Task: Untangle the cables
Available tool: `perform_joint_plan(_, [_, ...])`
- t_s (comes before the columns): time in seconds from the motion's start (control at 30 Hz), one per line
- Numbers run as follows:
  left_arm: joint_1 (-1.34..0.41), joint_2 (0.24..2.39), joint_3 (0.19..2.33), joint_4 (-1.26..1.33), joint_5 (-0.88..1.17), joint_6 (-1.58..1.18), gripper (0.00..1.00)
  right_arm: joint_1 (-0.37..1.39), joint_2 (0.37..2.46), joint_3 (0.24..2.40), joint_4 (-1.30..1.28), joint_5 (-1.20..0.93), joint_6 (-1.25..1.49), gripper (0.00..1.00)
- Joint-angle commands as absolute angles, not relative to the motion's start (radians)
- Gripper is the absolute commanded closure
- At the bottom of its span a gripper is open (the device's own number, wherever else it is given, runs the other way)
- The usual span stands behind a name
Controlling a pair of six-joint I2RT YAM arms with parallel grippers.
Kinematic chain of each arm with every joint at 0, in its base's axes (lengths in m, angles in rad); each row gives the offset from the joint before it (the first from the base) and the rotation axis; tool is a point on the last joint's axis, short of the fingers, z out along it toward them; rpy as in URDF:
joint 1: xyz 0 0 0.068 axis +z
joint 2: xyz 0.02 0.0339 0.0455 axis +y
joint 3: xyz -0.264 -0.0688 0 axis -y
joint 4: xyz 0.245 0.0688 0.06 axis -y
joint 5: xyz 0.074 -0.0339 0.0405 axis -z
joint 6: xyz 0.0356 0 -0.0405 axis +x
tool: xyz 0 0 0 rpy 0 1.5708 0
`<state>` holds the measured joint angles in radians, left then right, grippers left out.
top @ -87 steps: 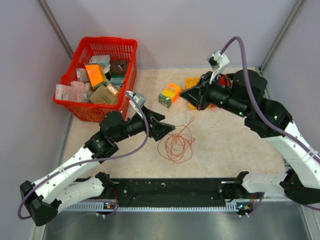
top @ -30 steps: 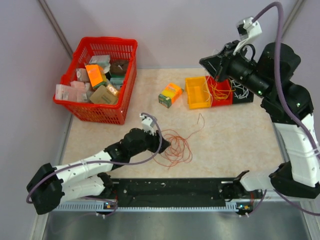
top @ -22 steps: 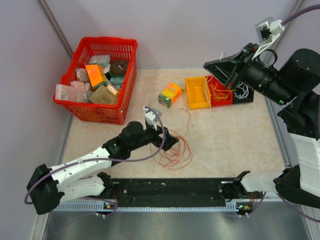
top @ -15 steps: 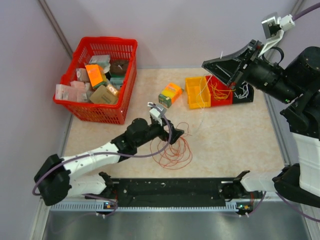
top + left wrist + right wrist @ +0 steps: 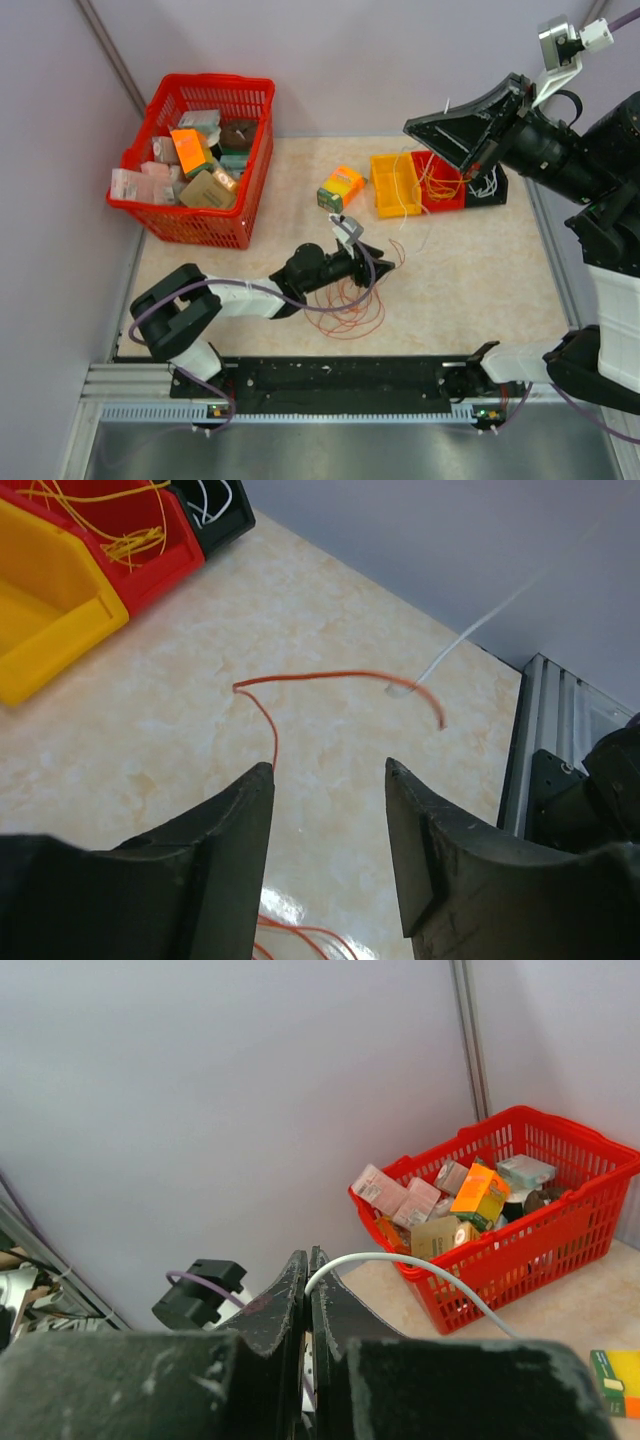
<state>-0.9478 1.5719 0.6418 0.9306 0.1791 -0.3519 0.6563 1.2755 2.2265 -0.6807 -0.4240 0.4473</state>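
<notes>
— Where are the cables?

— Most of the orange cables (image 5: 347,303) lie in a loose coil on the table (image 5: 480,270) near its front edge, under the tip of the left arm, which reaches low across from the left. In the left wrist view, one orange strand arcs over the tabletop just past the left gripper (image 5: 325,772).

— And that pincer?

— Its jaws stand partly apart with nothing between them. The strand's lower run passes just beside one fingertip; I cannot tell whether it touches.

— The right one?

— The right gripper (image 5: 309,1263) is raised high over the far right of the table, jaws pressed together on a white cable (image 5: 420,1266) that curves out of them and hangs down.

— Any other wires?

— Yellow cables (image 5: 130,548) lie in the red bin (image 5: 165,550), which sits between a yellow bin (image 5: 50,610) and a black bin (image 5: 225,520) that holds white strands.

— Anything to read?

— The packets in the red basket (image 5: 190,225) and the orange-and-green carton (image 5: 340,188) near the bins carry print — too small to read.
</notes>
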Motion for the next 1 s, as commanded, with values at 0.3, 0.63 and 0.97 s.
perform_joint_plan(0.3, [-0.916, 1.715, 0.882, 0.896, 0.19, -0.468, 0.16, 0.653, 1.269, 2.281, -0.621, -0.453, 0.486, 1.0])
perform_joint_plan(0.63, [-0.907, 1.773, 0.916, 0.825, 0.187, -0.58, 0.48, 0.653, 1.264, 2.31, -0.618, -0.433, 0.485, 1.0])
perform_joint_plan(0.97, [-0.905, 1.652, 0.726, 0.775, 0.106, -0.551, 0.15, 0.655, 1.249, 2.275, -0.615, -0.443, 0.492, 1.0])
